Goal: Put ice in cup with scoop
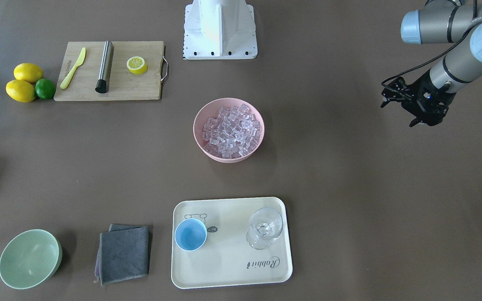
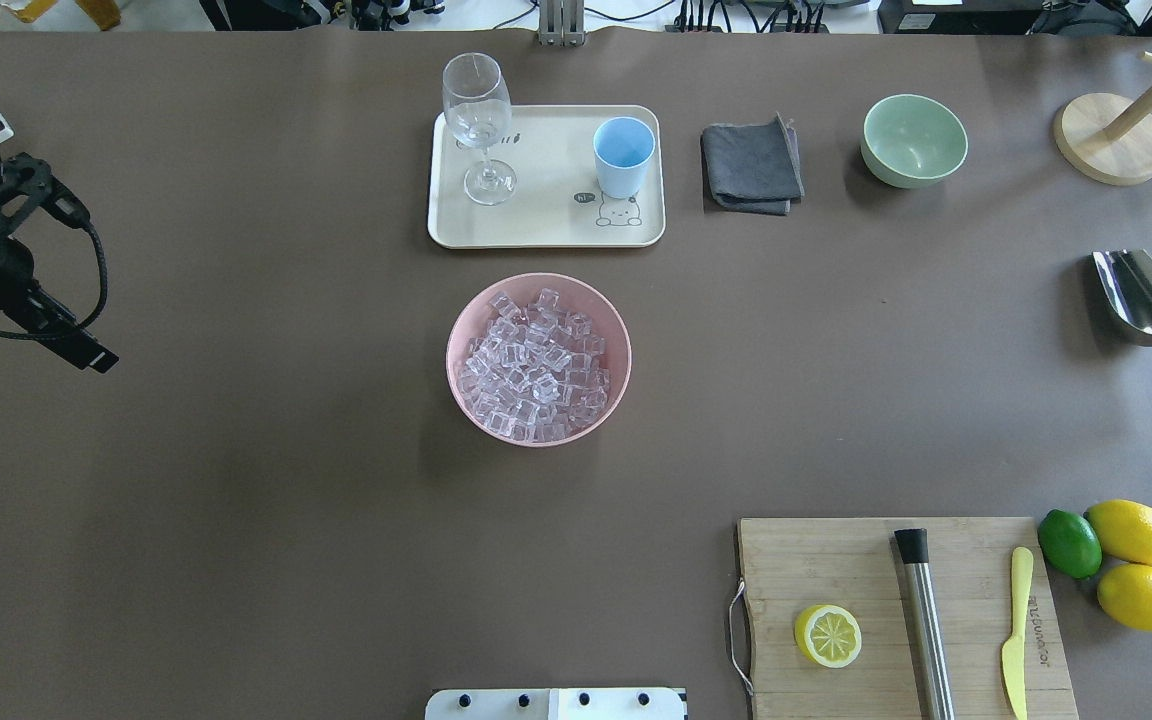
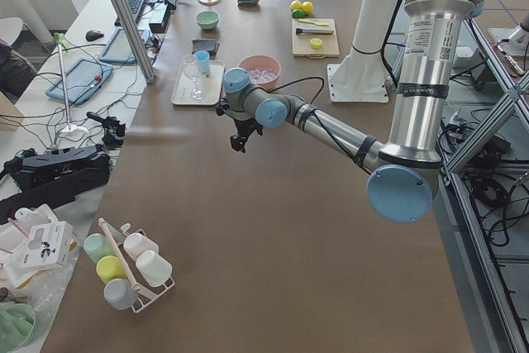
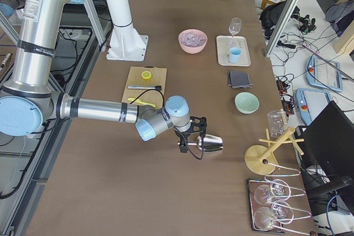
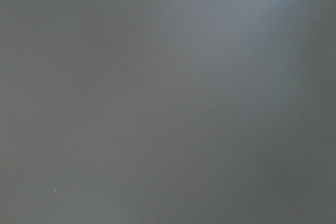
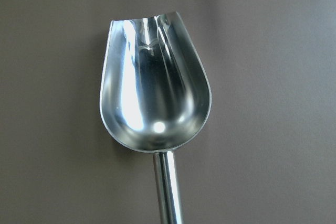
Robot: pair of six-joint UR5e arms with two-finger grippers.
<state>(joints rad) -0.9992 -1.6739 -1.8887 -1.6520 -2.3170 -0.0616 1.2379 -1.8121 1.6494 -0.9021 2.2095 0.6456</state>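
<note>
Scoop (image 2: 1141, 295) at right end effector (image 4: 187, 143), grip untellable; left end effector (image 1: 418, 120) empty. Glass (image 2: 477, 110) shares tray (image 2: 546, 228) with cup (image 2: 623, 157).

The cup (image 2: 624, 155) stands on the tray (image 2: 536, 218) beside the glass (image 2: 477, 100).

Left arm's stretched out, left gripper (image 1: 420, 121) pointing down; right arm reaches out low, right gripper (image 4: 191, 139) too. Can't read either's jaws.
</note>
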